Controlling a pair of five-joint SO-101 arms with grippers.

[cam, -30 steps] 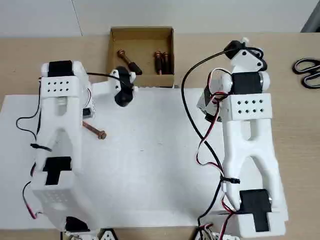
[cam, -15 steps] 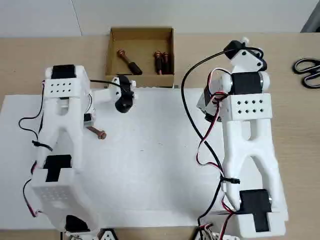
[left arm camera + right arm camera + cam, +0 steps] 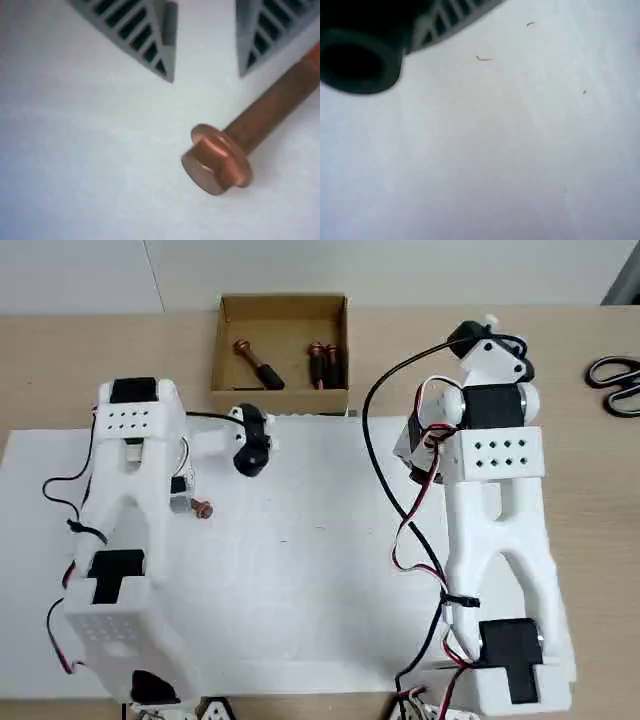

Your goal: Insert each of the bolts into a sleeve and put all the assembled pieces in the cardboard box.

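Bolt (image 3: 215, 165): copper, lying flat on the surface (image 3: 300, 580), just beside left hand (image 3: 205, 70). Hand wide open, holding nothing. Step, judged: pickup. Next likely needs hand centred over shank, then closing

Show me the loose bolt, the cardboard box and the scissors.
loose bolt (image 3: 216, 161): left wrist view, on its flanged head.
cardboard box (image 3: 294, 332): high view, bare patch of its floor.
scissors (image 3: 612, 385): high view, on the handles.

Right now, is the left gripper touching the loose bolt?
Cannot tell. In the left wrist view the left gripper clears the bolt at its head, but the shank nears one finger at the edge.
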